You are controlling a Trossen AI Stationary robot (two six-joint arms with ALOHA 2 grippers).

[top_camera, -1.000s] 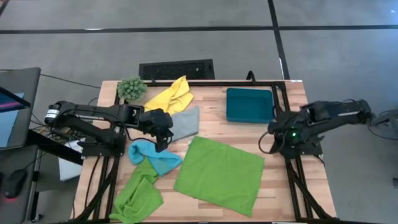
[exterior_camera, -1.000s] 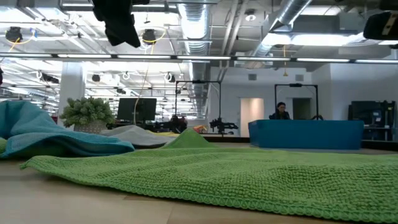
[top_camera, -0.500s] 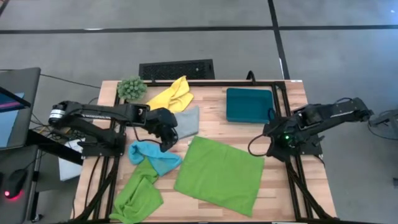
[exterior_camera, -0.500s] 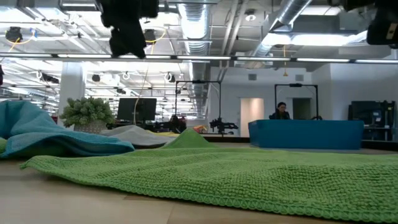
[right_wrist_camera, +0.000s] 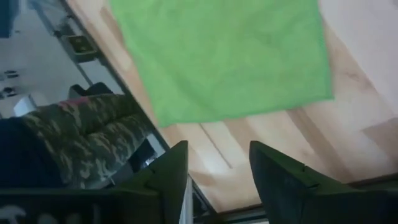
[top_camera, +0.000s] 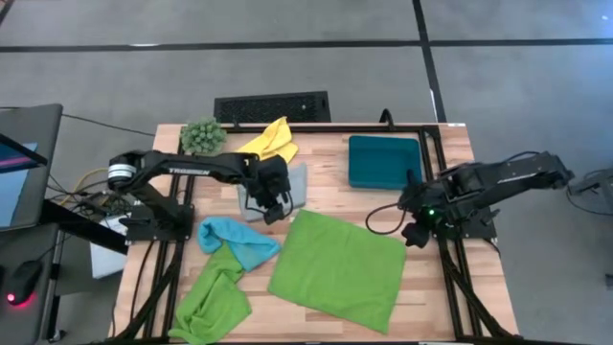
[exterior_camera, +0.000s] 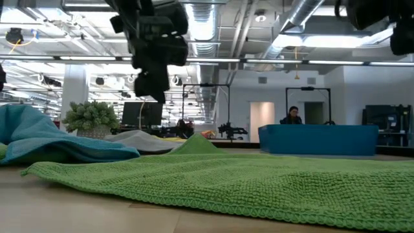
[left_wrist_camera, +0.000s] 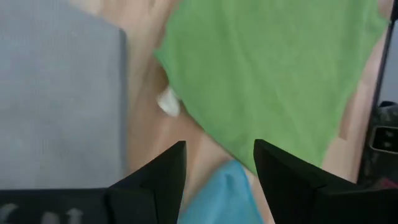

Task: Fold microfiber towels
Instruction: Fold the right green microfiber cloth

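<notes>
Since a second ago the left pincer (top_camera: 271, 196) has swung from beside the blue towel (top_camera: 233, 238) across to above the grey towel (top_camera: 284, 188), near the spread green towel's (top_camera: 338, 269) far corner. It hangs in the air, fingers apart, gripping nothing; the left wrist view shows the open gap over bare wood, with grey, green and blue cloth around it. In the low view it has come lower and nearer the middle of the picture.

The right pincer (top_camera: 416, 230) has dropped a little near the green towel's right corner. It is open and empty too; the right wrist view looks down on the green towel (right_wrist_camera: 224, 53) and tabletop edge. The towels themselves have not shifted.

Wooden tabletop (top_camera: 431, 287) with black frame rails. Green towel lies flat, front centre. A crumpled lime towel (top_camera: 211, 302) sits at front left, touching the blue one. A yellow towel (top_camera: 268, 144) lies at the back beside a plant ball (top_camera: 202, 136). A teal plastic bin is at back right. A black keyboard (top_camera: 272, 106) lies beyond the far edge.

Grey floor with dark lines. The low view shows a bright room with ceiling ducts, monitors, and a person (exterior_camera: 291, 116) far off.
</notes>
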